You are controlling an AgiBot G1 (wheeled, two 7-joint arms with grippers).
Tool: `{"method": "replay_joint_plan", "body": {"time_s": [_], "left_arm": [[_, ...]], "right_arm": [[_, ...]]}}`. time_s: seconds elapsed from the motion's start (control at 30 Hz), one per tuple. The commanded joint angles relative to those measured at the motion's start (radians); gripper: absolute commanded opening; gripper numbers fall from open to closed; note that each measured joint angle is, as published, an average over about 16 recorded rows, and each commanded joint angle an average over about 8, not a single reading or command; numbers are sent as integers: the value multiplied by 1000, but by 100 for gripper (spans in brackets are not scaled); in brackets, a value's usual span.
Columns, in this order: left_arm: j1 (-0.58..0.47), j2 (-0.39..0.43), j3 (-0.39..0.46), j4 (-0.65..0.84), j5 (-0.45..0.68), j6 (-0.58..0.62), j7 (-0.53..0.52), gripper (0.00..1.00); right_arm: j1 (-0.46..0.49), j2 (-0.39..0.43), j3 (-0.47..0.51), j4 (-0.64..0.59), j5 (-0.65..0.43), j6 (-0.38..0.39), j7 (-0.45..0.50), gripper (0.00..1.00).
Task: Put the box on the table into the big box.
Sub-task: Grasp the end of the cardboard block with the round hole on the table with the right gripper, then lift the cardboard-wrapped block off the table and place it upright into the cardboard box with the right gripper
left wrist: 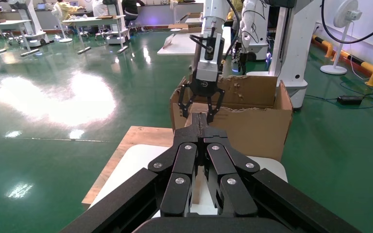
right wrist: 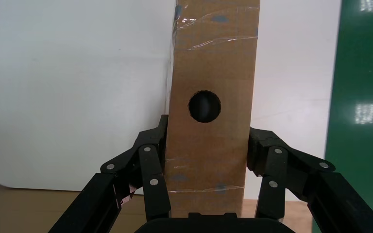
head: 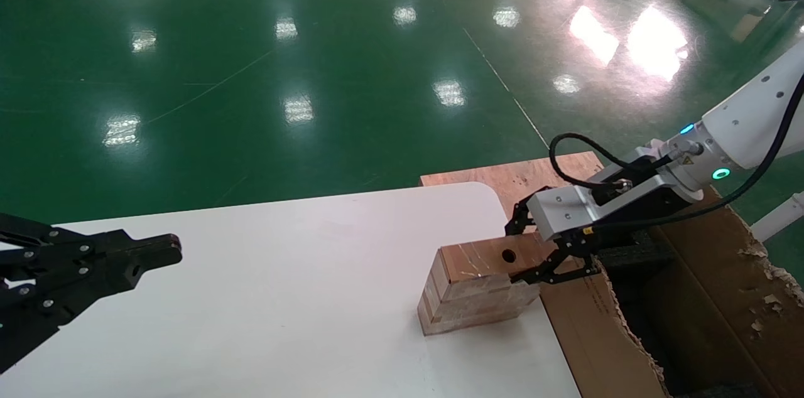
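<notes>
The box (head: 477,285) stands on the white table (head: 282,272) by its right edge, its narrow face with the round black hole turned up. My right gripper (head: 518,252) reaches in from the big box side. It is closing on the box (right wrist: 209,73), with its fingers (right wrist: 158,141) at the two long sides just behind the hole. The big box (head: 722,272), a torn-edged carton, stands open right beside the table. My left gripper (head: 173,247) hangs shut and empty over the table's left part.
A plywood board (head: 534,175) lies under the table's far right corner and the carton. Black foam (head: 634,253) shows inside the carton below my right wrist. A carton flap (head: 584,316) leans against the table edge. Green floor surrounds everything.
</notes>
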Motion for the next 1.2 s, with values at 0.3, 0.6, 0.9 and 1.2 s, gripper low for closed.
{"method": "replay_joint_plan", "body": {"time_s": [0.3, 0.6, 0.9, 1.2], "left_arm": [[0, 0, 0, 0, 0, 0, 0, 0], [0, 0, 1, 0, 0, 0, 0, 0], [0, 0, 1, 0, -1, 0, 1, 0], [0, 0, 1, 0, -1, 0, 1, 0]], "right_arm": [[78, 21, -29, 14, 46, -23, 44, 0], [268, 67, -91, 35, 84, -27, 91, 0], [591, 126, -161, 5, -10, -14, 126, 0], [702, 231, -211, -73, -119, 16, 201, 0]]}}
